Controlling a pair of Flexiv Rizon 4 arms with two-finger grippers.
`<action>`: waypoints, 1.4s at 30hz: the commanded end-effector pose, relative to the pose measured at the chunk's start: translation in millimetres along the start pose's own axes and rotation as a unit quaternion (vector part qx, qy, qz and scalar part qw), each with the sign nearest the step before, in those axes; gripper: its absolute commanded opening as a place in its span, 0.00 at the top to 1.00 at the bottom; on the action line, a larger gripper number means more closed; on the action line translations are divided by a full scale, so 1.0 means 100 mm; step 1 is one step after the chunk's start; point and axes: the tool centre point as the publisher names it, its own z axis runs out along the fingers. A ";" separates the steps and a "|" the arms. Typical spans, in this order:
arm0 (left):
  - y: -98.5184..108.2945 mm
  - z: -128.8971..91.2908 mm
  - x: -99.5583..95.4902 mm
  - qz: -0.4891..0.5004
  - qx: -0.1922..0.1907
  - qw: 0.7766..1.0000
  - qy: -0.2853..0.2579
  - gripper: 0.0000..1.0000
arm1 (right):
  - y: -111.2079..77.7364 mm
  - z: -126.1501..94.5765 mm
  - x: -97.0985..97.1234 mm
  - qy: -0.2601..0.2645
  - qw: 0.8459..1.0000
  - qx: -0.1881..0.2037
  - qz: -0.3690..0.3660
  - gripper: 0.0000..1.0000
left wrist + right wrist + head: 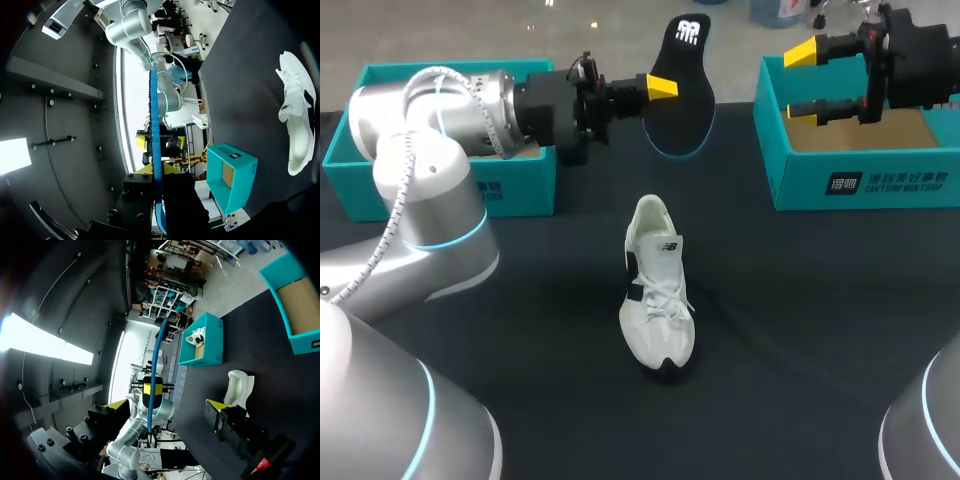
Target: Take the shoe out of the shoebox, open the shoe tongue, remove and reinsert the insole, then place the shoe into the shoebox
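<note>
The insole [682, 95] looks thin, light and floppy, best pinched near one end. The left end effector [660, 88] is clamped on its side edge, holding it aloft beyond the white sneaker [657, 285], which stands on the dark surface [800, 330]. The right end effector [806, 80] gapes wide and empty over the right shoebox [860, 185].

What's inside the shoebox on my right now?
The shoebox shows only a bare brown cardboard floor. The right hand above it covers part of that floor in the head view.
</note>
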 end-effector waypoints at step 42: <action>-0.01 -0.10 -0.02 -0.881 0.059 0.459 -0.093 1.00 | 0.00 0.01 0.00 -0.001 1.000 0.000 0.000 0.00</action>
